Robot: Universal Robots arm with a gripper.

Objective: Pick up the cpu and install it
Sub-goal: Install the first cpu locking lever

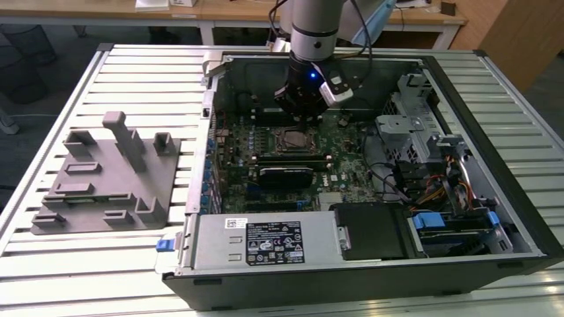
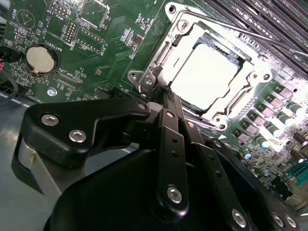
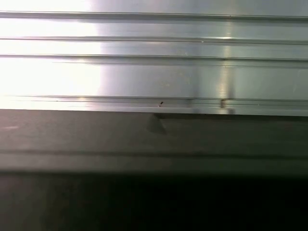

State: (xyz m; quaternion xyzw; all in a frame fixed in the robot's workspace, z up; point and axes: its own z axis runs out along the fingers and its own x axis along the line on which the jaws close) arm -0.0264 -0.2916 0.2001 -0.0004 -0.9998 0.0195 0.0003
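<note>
The cpu [image 2: 204, 77], a pale silvery square, lies flat in the socket on the green motherboard [image 2: 96, 29], with the metal socket frame [image 2: 159, 53] around it. My gripper [image 2: 164, 98] hangs just above the frame's near corner. Its black fingers [image 2: 171, 139] are shut together with nothing between them. A thin metal lever [image 2: 250, 36] runs along the far side of the socket. In the exterior view the gripper [image 1: 304, 122] points down into the open computer case [image 1: 493, 218], right over the cpu [image 1: 295, 139].
A grey plastic tray [image 1: 105, 178] with upright blocks stands on the slatted table [image 1: 53, 264] at the exterior view's left. Inside the case are a power supply [image 1: 264, 241], a drive cage [image 1: 414, 125], cables [image 1: 432, 191] and a coin battery [image 2: 41, 57].
</note>
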